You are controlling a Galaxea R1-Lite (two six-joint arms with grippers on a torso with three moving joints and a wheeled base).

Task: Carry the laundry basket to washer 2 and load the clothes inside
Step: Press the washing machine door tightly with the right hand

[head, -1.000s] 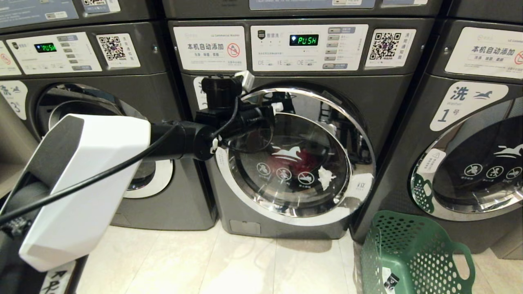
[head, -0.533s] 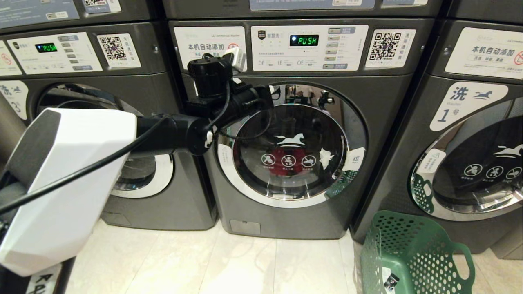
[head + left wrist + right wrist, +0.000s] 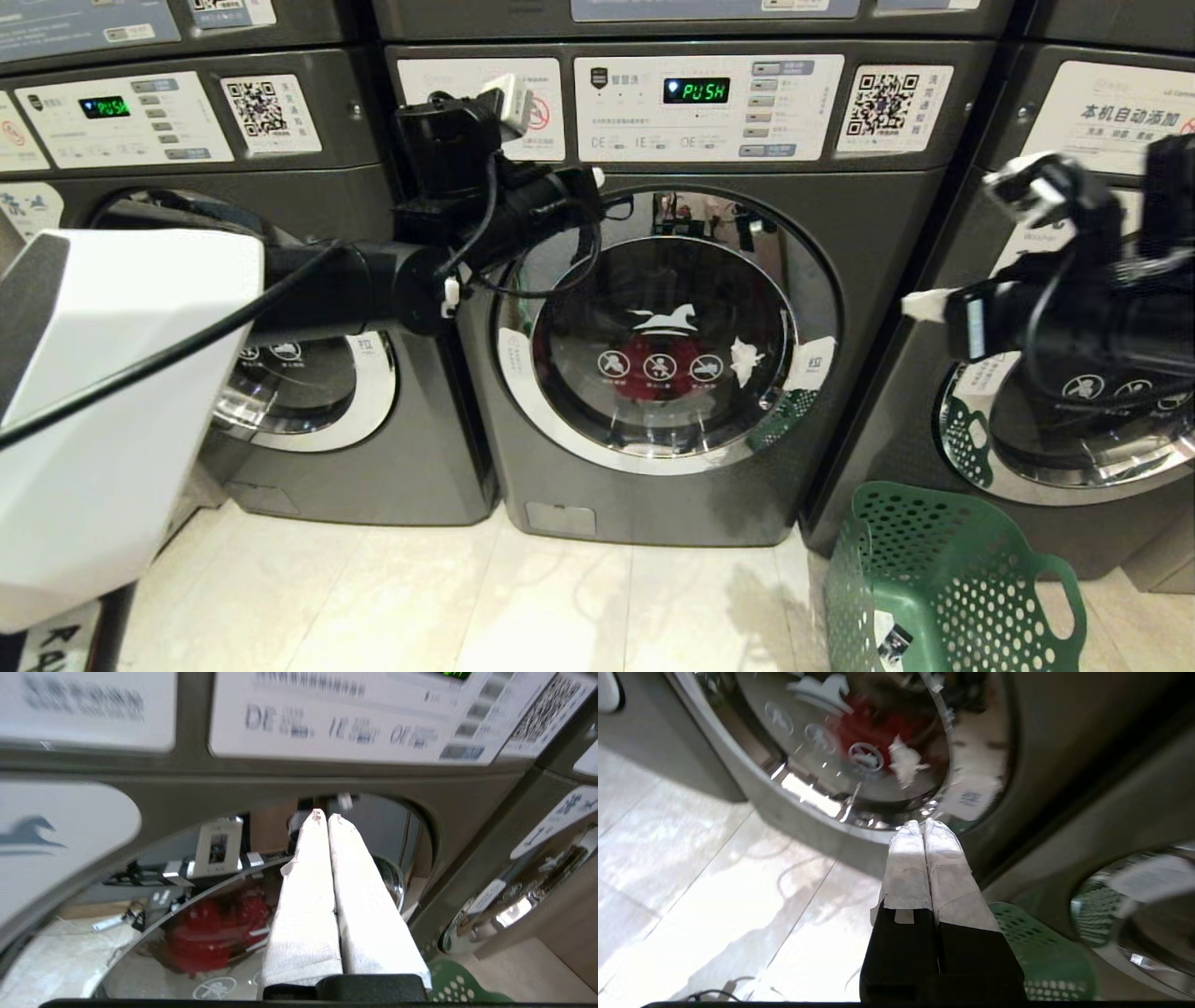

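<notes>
Head view: the door of washer 2 (image 3: pixel 667 327) now sits flush in its chrome rim at frame centre — a second ago it stood ajar. The clothes (image 3: pixel 658 369) show red behind the glass. The left gripper (image 3: pixel 597 175), fingers pressed together, has drawn back toward the upper left of the door. The right gripper (image 3: pixel 910 303) has entered at the right edge. The laundry basket (image 3: pixel 952 583) stands on the floor at lower right.

Left wrist view: the taped fingers (image 3: pixel 308 896) lie pressed together, empty, over the door's upper rim.

Right wrist view: the fingers (image 3: pixel 906 868) are pressed together, empty, below the door.

Judgement: loading appears complete — the door is shut on the load.
</notes>
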